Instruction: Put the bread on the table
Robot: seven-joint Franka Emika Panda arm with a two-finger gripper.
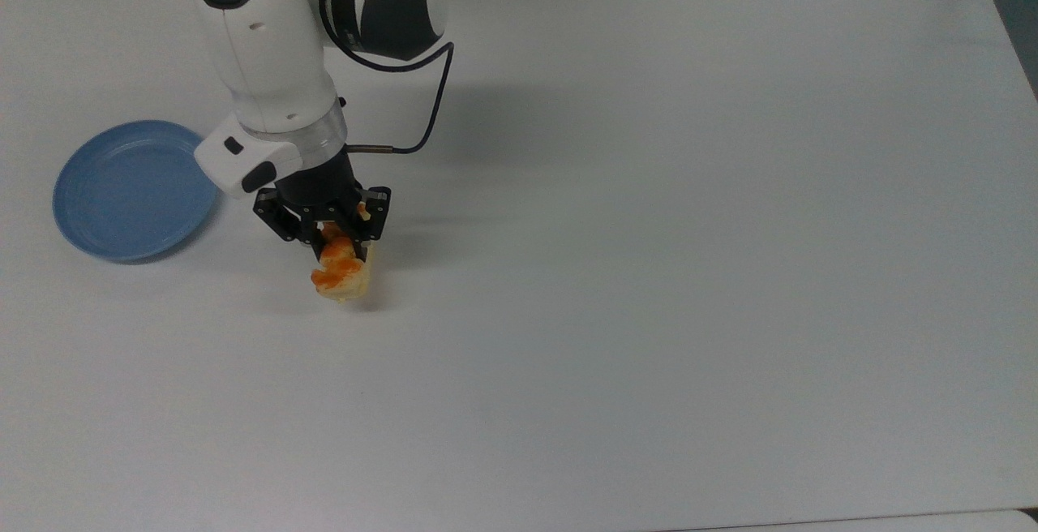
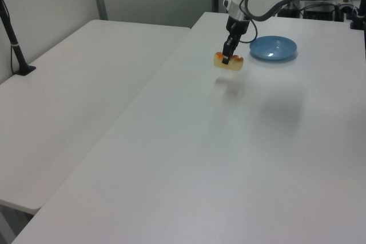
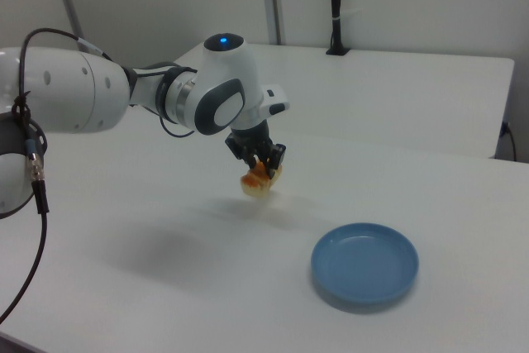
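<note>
Gripping the bread [image 1: 342, 274] between my fingers, my pincer [image 1: 339, 252] holds it in the air above the table [image 1: 649, 272], its shadow beneath in the left view. A blue plate [image 1: 130, 189] sits apart, toward the top view's left.

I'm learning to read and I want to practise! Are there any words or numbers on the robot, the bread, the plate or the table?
There are none to read. The robot arm has a blue light on top but no letters. The bread, held in the gripper, the blue plate and the white table are all plain, with no words, numbers or signs.
</note>
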